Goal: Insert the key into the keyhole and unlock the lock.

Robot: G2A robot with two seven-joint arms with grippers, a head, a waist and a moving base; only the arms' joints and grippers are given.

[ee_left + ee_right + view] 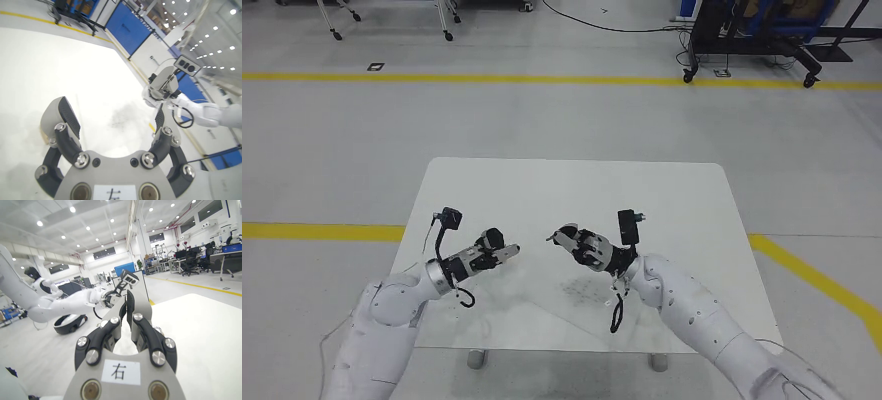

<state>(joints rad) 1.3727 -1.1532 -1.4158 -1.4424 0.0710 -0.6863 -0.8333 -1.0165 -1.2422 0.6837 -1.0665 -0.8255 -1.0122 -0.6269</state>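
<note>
A thin, pale metal sliver [171, 76] sits in the dark seam between the pressed-together fingers of my right gripper [167, 81], at their tips. It is too small for me to tell whether it is the key.

Right gripper [127, 301] in the foreground, white table [198, 323] beneath and beyond it. Ribbed black pads [130, 307] are pressed face to face with no gap I can make out. I can't tell if anything is pinched between them. White label [121, 371] on the palm plate. Left arm [75, 301] stretches across the background with its wrist end just behind my fingers, and its black camera [130, 279] pokes up right above my fingertips. Further back I see grey floor with a yellow line [200, 285], and desks with office chairs [191, 261].
</note>
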